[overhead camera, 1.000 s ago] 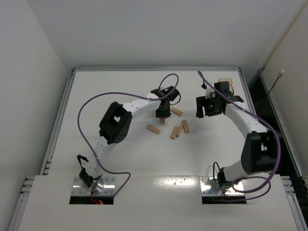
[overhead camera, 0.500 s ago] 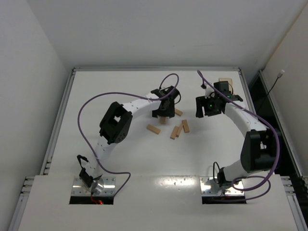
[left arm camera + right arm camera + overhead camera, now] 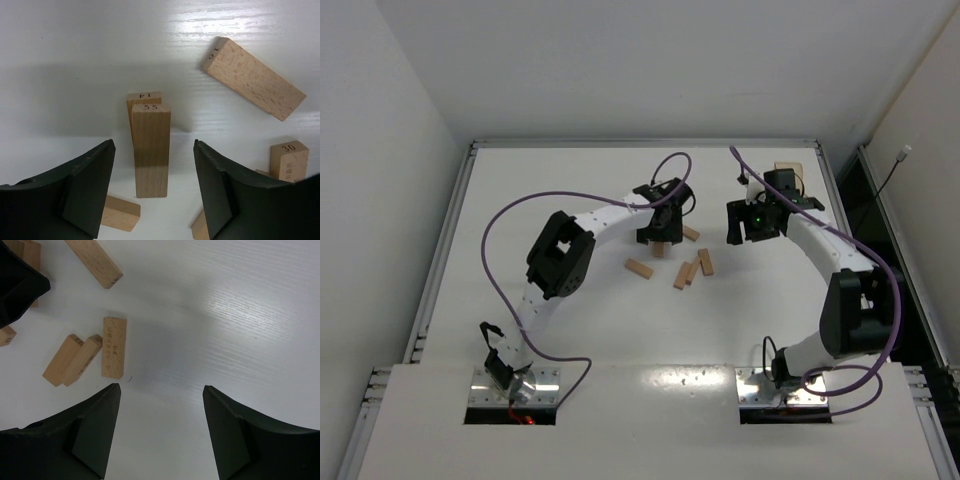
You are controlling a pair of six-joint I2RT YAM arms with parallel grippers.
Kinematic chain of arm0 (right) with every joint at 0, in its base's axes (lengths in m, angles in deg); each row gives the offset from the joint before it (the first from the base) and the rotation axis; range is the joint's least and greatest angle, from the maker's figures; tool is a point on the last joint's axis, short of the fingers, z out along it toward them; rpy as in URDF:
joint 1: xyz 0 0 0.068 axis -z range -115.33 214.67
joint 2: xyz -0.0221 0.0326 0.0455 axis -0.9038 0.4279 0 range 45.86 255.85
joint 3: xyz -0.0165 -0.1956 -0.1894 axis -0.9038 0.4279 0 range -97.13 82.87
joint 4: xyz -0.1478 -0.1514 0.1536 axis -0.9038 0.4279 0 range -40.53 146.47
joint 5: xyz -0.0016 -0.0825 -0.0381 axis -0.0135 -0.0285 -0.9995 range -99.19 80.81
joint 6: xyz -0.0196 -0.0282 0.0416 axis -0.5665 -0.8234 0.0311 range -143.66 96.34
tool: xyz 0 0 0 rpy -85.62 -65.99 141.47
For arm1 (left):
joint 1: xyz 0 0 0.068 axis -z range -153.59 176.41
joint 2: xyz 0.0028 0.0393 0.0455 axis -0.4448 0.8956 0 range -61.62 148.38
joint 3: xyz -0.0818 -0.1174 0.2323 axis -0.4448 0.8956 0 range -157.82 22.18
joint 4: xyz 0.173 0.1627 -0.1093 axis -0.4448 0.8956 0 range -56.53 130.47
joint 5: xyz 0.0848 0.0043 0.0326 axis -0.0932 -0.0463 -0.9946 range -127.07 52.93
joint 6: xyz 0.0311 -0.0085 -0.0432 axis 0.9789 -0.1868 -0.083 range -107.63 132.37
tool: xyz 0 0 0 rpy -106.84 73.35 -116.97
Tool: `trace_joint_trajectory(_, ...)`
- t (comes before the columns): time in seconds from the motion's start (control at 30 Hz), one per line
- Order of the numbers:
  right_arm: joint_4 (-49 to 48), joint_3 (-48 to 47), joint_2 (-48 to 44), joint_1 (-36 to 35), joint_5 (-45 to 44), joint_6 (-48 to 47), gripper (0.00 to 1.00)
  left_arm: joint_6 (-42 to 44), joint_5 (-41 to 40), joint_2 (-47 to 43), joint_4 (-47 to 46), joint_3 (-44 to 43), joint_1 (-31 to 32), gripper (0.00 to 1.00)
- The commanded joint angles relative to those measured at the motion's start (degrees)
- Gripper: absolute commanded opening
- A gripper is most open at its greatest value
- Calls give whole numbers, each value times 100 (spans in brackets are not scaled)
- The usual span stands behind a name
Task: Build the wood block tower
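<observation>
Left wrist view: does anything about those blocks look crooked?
Slightly. Block 55 isn't flush with block 14 behind it; 14 pokes out leftward. The open left tool straddles them. A loose block lies angled nearby.

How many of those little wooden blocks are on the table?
7: two light-tan wooden blocks together under the left gripper, one just right of it, one nearer-left, three clustered nearer-right. More may hide beneath.

wood block tower on table, loose blocks around

White table lying under even light, plain white walls closing round three sides, metal rail edging the far side.
</observation>
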Motion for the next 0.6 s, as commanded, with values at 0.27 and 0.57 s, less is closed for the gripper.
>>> trace_joint_trajectory(0.27, -75, -184, -107, 28, 117, -9, 64, 154, 112, 446, -243, -96, -247, 57)
trace_joint_trajectory(0.57, -75, -184, -107, 28, 64, -9, 64, 216, 218, 569, -296, -202, -299, 21)
